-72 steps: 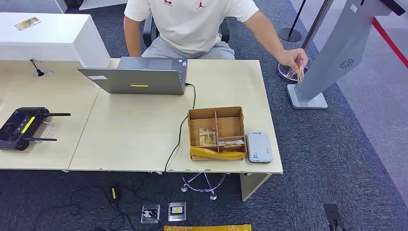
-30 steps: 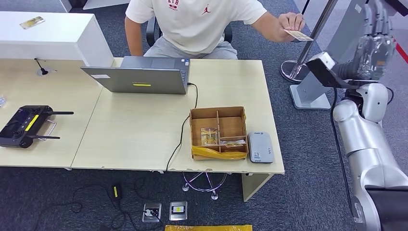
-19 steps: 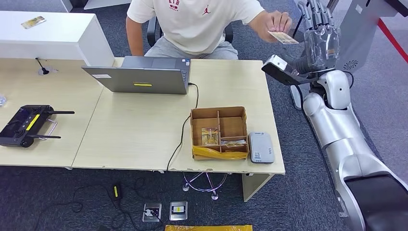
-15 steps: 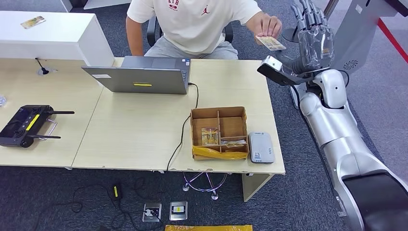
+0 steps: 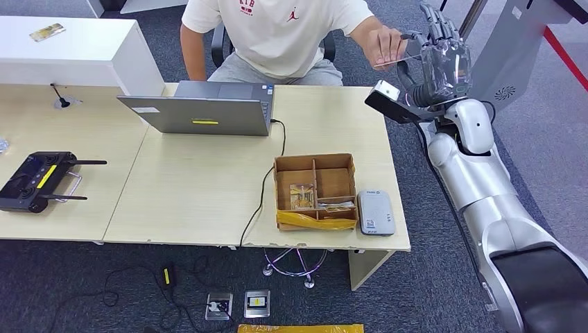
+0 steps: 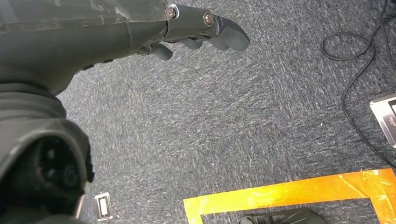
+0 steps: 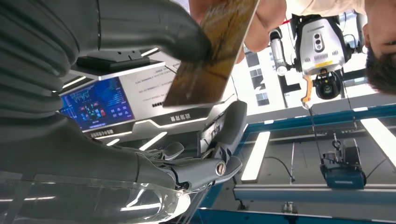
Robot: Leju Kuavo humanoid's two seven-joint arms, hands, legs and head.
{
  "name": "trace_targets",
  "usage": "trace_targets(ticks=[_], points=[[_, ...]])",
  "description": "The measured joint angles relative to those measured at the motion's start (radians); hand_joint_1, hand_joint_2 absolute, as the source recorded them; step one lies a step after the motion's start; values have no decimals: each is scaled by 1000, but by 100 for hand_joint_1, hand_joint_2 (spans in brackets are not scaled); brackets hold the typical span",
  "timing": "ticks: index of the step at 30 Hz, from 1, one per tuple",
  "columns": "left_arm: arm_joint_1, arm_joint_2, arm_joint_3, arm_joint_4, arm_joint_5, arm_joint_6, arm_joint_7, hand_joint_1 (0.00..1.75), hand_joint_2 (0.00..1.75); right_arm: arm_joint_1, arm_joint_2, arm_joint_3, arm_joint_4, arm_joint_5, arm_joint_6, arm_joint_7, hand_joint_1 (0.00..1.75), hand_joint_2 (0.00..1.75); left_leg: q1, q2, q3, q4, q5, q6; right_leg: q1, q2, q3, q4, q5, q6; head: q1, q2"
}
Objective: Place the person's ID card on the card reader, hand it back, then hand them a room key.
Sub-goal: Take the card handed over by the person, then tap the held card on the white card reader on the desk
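— Where is the ID card [image 5: 390, 64] relative to the card reader [image 5: 374, 212]?

— Well apart from it; the card reader lies flat on the surface [image 5: 208, 187] at its near right corner, just beside the cardboard box [image 5: 313, 190], while the ID card is up in the air beyond the surface's far right corner, pinched in the person's hand [image 5: 385, 46].

— And the right hand [image 5: 438, 59]?

— Raised next to the ID card, fingers [image 5: 435, 21] pointing up and spread; in the right wrist view the thumb [image 7: 154, 28] lies against the card's face and the darker fingers stand apart beneath it; whether the right hand has a real grasp on the ID card I cannot tell, since the person's hand holds it too.

— The left hand [image 6: 140, 28]?

— Hanging over dark carpet with orange tape [image 6: 289, 191] on it; its fingers are open and hold nothing.

— What else lies away from the card reader?

— The box's dividers hold a few cards; a grey laptop [image 5: 201, 107] sits farther back on the surface, its cable running past the box; a black controller [image 5: 35, 180] rests far off toward the left end.
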Motion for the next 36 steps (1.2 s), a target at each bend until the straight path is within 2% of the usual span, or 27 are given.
trace_targets(ticks=[21, 28, 36], points=[[1, 0, -4, 0, 1, 9, 0, 0, 0, 54, -24, 14, -12, -28, 30, 23, 175, 175, 0, 0, 1, 0, 0, 0, 0, 1, 0, 0, 0, 0, 0, 0], [1, 0, -4, 0, 17, 8, 0, 0, 0, 101, -41, 15, -43, -52, 102, 29, 175, 175, 0, 1, 1, 0, 0, 0, 0, 1, 0, 0, 0, 0, 0, 0], [3, 7, -4, 0, 43, 9, 0, 0, 0, 217, -83, 24, -145, -81, 168, 62, 175, 175, 0, 1, 1, 0, 0, 0, 0, 2, 0, 0, 0, 0, 0, 0]])
